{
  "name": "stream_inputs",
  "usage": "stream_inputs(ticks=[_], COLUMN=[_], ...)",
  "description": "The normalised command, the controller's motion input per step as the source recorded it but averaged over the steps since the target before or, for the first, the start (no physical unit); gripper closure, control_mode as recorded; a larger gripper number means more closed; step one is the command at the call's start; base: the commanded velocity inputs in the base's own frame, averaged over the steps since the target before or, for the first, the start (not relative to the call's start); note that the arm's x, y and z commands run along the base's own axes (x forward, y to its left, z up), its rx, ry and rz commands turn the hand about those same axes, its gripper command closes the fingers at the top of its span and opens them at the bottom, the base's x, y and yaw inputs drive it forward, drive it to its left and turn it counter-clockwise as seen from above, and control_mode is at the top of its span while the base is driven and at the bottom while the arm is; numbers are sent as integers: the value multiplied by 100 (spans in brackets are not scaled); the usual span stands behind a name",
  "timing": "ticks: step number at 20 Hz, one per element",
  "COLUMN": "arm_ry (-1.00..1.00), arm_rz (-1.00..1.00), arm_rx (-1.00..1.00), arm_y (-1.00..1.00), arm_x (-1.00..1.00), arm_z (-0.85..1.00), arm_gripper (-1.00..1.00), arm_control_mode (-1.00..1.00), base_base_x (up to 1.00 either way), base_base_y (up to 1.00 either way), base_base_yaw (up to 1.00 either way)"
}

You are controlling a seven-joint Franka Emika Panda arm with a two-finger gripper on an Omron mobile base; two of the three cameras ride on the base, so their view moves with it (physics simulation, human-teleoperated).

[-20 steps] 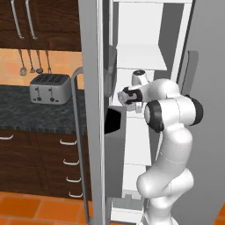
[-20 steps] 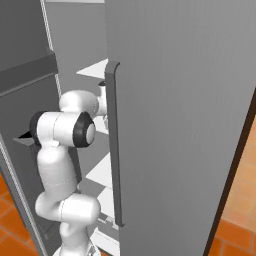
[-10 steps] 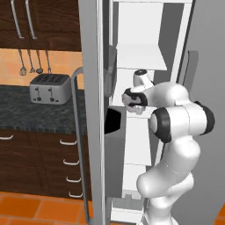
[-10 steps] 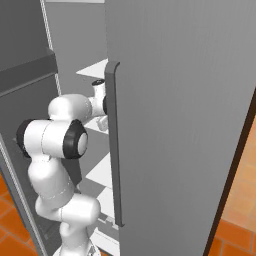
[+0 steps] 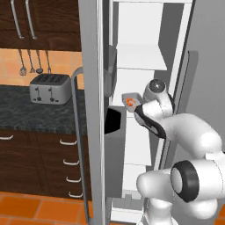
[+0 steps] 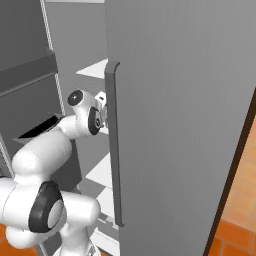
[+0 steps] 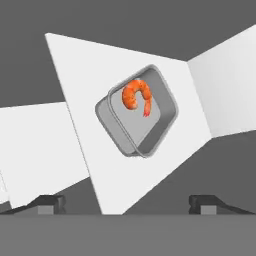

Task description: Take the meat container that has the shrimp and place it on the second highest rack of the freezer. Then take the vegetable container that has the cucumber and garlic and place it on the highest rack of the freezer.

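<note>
In the hand view the fingers (image 7: 50,203) stand wide apart with nothing between them; a moment ago they were nearly closed, so the meat container (image 7: 137,111) has just been let go. It rests on a white freezer (image 5: 145,52) shelf (image 7: 165,160), the shrimp (image 7: 136,95) inside it, apart from the gripper (image 7: 128,204). That likely completes the first placement. Which rack it is stays hard to judge, and the vegetable container remains to be fetched.
</note>
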Motion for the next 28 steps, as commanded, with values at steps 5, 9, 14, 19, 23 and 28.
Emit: stream_inputs(ticks=[5,9,14,19,23,28], arm_ry=[-17,-2,0,7,33,29], arm_rz=[5,13,9,1,1,12], arm_rx=[2,0,-7,-2,0,-5], arm_y=[7,15,36,17,0,0], arm_x=[-92,-100,-100,-100,-100,-91], arm_z=[98,100,72,4,-1,-53], arm_gripper=[-100,-100,-100,-100,-100,-100], arm_control_mode=[-100,-100,-100,-100,-100,-100], base_base_x=[0,0,0,0,0,0], base_base_y=[0,0,0,0,0,0], base_base_yaw=[0,0,0,0,0,0])
